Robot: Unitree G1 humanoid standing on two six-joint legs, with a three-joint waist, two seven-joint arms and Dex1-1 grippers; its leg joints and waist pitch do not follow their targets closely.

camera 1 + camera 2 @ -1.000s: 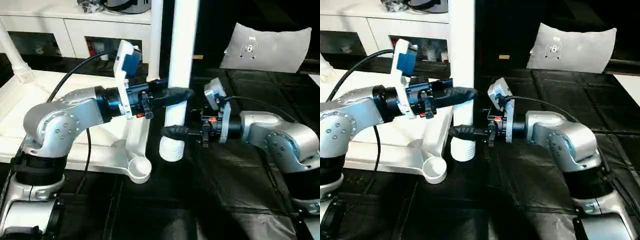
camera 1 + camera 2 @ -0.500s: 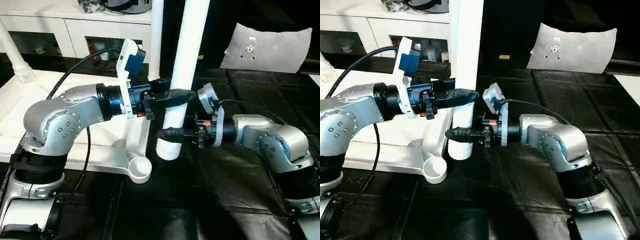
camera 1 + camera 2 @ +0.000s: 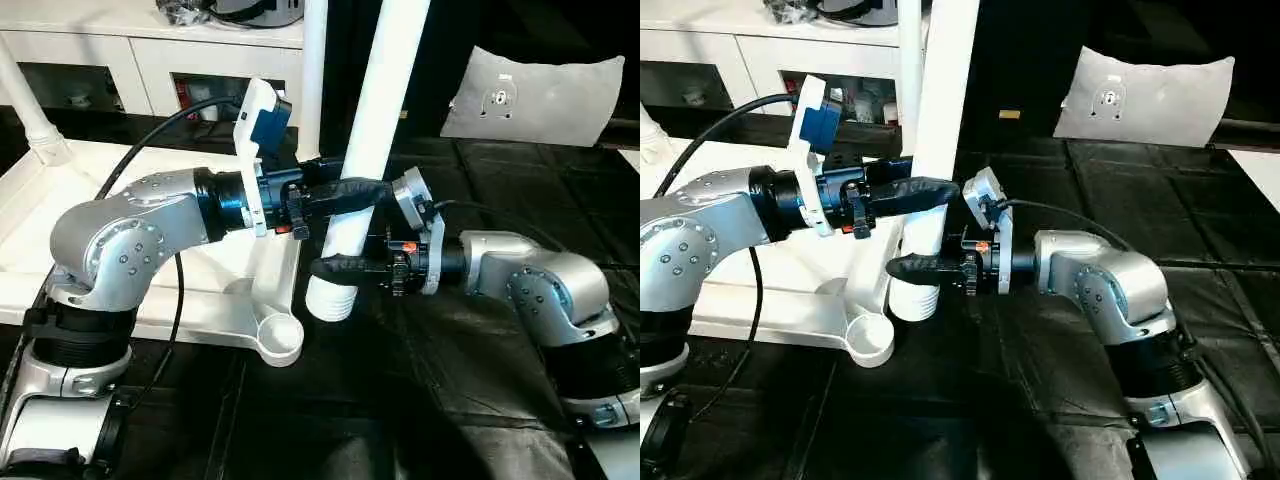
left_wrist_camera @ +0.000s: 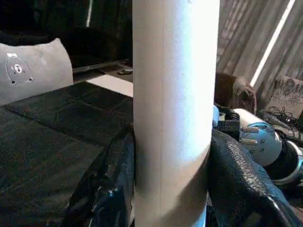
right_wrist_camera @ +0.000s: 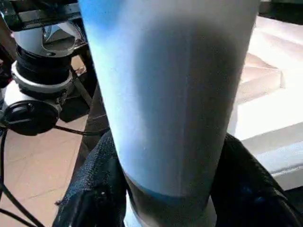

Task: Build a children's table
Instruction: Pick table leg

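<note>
The children's table top (image 3: 225,300) lies upside down on my left, with an empty round corner socket (image 3: 280,338) at its near corner. A long white table leg (image 3: 378,125) leans with its upper end to the right; its ribbed lower end (image 3: 330,300) hangs just right of that socket. My left gripper (image 3: 350,192) is shut on the leg's middle, and its fingers (image 4: 106,179) press both sides of the leg (image 4: 173,94). Just below, my right gripper (image 3: 338,268) is shut on the same leg (image 5: 170,94), one finger (image 5: 94,189) on each side.
Two other white legs (image 3: 312,80) (image 3: 25,105) stand up from the table top's far corners. A white cabinet (image 3: 150,50) runs along the back. A white pillow-like pad (image 3: 540,95) leans at the back right. A black mat (image 3: 450,400) covers the floor on the right.
The leg has tilted from upright, its lower end swinging left toward the corner socket. My right gripper has closed on the leg and moved left with it. The left arm holds as before.
</note>
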